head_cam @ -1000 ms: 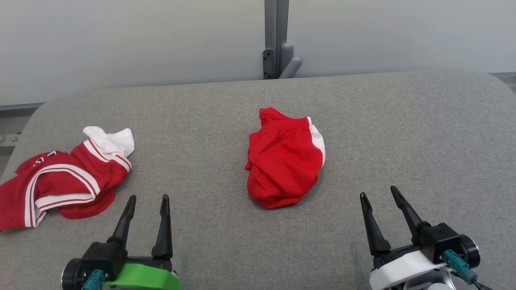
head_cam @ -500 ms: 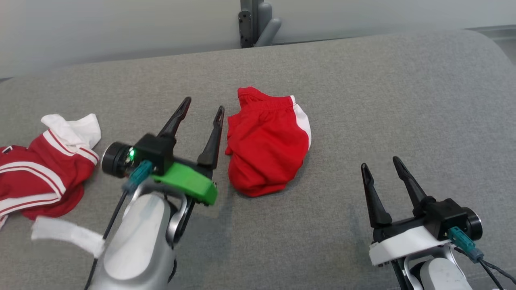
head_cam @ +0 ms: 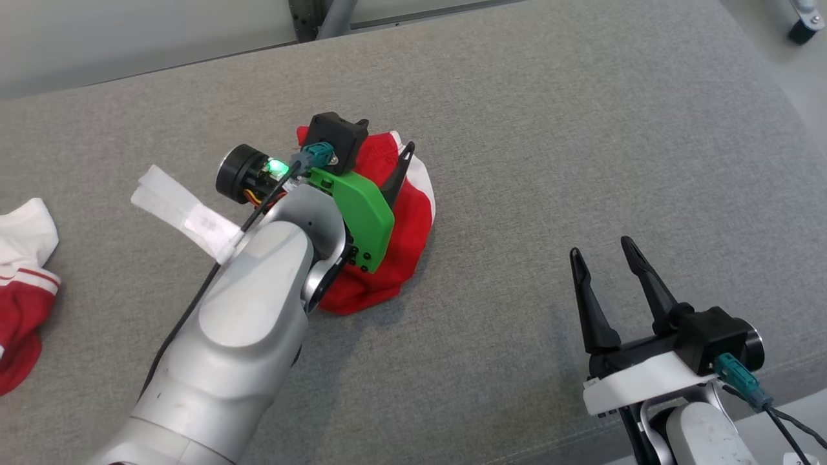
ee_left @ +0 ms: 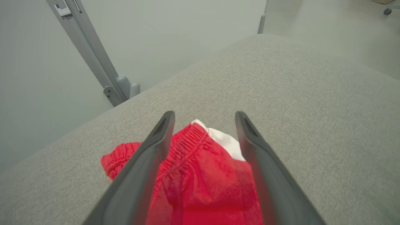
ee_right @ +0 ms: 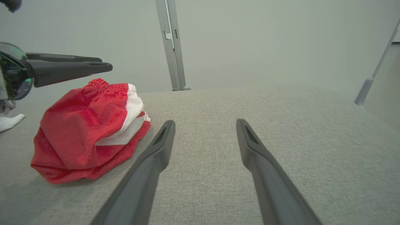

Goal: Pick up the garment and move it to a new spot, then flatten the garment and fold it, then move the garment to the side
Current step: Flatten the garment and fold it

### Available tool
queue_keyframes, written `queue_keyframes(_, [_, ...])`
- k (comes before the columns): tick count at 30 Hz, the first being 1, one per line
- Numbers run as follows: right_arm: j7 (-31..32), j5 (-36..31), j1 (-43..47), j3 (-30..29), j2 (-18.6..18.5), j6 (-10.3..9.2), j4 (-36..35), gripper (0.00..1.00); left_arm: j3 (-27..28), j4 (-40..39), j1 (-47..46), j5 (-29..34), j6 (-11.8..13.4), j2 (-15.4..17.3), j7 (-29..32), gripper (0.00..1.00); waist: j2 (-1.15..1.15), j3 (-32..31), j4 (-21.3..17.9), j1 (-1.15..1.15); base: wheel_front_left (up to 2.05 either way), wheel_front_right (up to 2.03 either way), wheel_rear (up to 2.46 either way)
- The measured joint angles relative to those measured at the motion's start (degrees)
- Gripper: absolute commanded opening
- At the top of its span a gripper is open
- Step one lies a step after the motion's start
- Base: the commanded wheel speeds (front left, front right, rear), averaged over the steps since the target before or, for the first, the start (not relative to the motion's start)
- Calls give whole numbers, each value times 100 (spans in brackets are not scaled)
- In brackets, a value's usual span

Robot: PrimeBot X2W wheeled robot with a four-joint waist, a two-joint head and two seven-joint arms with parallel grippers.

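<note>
The garment (head_cam: 413,223) is a crumpled pair of red shorts with a white side stripe, lying mid-table. My left gripper (head_cam: 387,135) hangs open just over its far, waistband end, on a green mount. In the left wrist view the elastic waistband (ee_left: 187,143) shows between the two spread fingers of the left gripper (ee_left: 204,115). From the right wrist view the left gripper (ee_right: 104,62) sits slightly above the garment (ee_right: 84,131), with a small gap. My right gripper (head_cam: 600,246) (ee_right: 205,122) stands open over bare cloth to the right of the shorts, holding nothing.
A second red-and-white garment (head_cam: 22,284) lies at the table's left edge. The grey padded table (head_cam: 549,129) stretches wide to the right and back. A metal post (ee_right: 170,47) stands behind the far edge. A white tape tag (head_cam: 187,213) hangs from the left arm's cable.
The head camera has swung down and to the right. My left arm has reached forward and right, from near the front edge to over the shorts. The right gripper has barely moved.
</note>
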Motion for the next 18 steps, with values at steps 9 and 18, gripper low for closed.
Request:
queue_keyframes(9, [0, 56, -19, 85, 0, 0, -30, 100, -242, 795, -515, 164, 43, 41, 482, 100, 0, 192, -421, 0, 0, 0, 0])
queue_keyframes(18, [0, 98, -24, 105, 0, 0, -30, 100, -552, 1349, -823, 482, 185, 153, 764, 100, 0, 255, -578, 0, 0, 0, 0])
